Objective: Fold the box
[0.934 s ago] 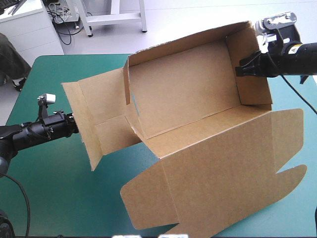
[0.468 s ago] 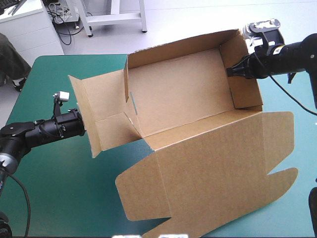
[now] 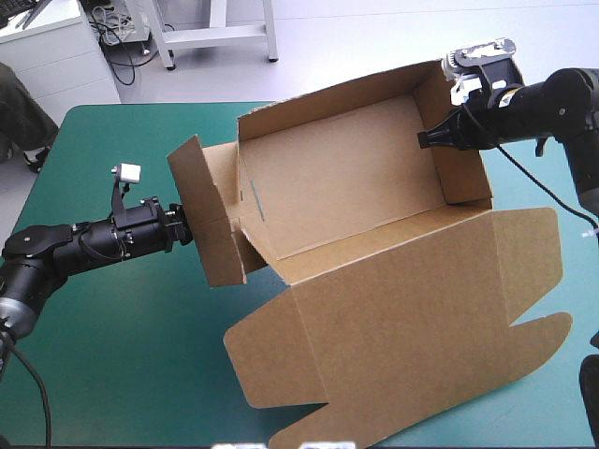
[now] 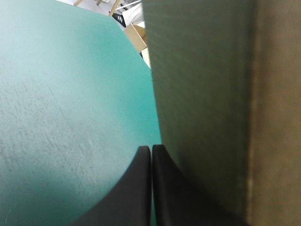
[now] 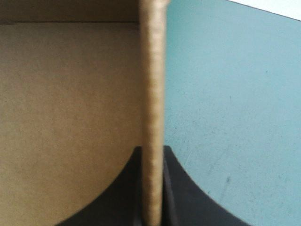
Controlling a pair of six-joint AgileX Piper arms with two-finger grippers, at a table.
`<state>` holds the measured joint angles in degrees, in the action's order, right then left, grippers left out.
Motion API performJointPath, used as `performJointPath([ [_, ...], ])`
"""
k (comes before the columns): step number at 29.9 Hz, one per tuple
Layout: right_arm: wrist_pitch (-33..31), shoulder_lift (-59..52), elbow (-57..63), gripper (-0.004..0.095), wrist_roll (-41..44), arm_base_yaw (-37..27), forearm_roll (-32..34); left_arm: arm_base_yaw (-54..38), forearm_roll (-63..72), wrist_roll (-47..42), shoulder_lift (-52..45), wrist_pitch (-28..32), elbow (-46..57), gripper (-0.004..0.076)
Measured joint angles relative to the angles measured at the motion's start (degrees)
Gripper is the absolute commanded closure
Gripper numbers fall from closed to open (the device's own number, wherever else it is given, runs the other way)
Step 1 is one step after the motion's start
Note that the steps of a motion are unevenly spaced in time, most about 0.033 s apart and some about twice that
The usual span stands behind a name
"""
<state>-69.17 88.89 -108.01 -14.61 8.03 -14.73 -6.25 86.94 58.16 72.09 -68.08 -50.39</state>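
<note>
Nearest the robot, the lid (image 3: 412, 318) of the brown box (image 3: 356, 187) lies spread flat over the teal-green table (image 3: 112, 355), its rounded tabs toward the near and right edges. Behind it the rest of the box stands as an open tray in the middle of the table, toward the right. Its long walls are raised, and its inside faces the high camera.

On the tray's left end a flap (image 3: 211, 220) is swung partway inward, standing at a slant. The left gripper (image 3: 184, 229) sits against the flap's outer face. In the left wrist view its black fingers (image 4: 136, 188) are pressed together with nothing between them, and the board rises just beside one of them, with bare teal-green cover on the other side.

Farther back, at the tray's right end, the right gripper (image 3: 429, 138) reaches in from the right and pinches the upright end wall (image 3: 463, 159) near its top edge. The right wrist view shows the board's edge running straight up between the two fingers (image 5: 117, 197) — the box's inside on one side, the table on the other.
</note>
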Motion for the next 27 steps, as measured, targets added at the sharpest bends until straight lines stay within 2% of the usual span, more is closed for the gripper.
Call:
performJointPath([
  [5, 1.59, 0.00, 0.00, 0.0925, 1.86, 1.63, 1.41, 0.59, 0.40, -1.90, -0.83, -0.13, -1.28, 0.0731],
  [12, 4.02, 0.02, 0.00, 0.0925, 6.24, 6.34, 7.82, 4.56, 2.01, -2.97, -0.83, -0.24, -4.50, 0.0715],
  [15, 4.86, 0.06, 0.00, 0.0925, 7.81, 8.08, 10.03, 4.94, 2.28, -4.03, -0.89, -0.35, -6.15, 0.0613],
  [20, 6.88, 0.06, 0.00, 0.0925, 9.80, 10.22, 12.16, 4.94, 2.28, -5.45, -0.89, -0.42, -7.58, 0.0331],
  [22, 7.68, 0.06, 0.00, 0.0925, 10.64, 10.98, 12.88, 4.94, 2.28, -5.93, -0.89, -0.50, -7.63, 0.0245],
  [24, 8.17, 0.06, 0.00, 0.0925, 11.77, 11.94, 13.98, 4.94, 2.28, -6.48, -0.89, -0.50, -7.63, 0.0216],
  [27, 8.43, 0.06, 0.00, 0.0925, 13.59, 13.47, 16.77, 4.94, 2.35, -6.81, -0.94, -0.48, -7.63, 0.0215],
])
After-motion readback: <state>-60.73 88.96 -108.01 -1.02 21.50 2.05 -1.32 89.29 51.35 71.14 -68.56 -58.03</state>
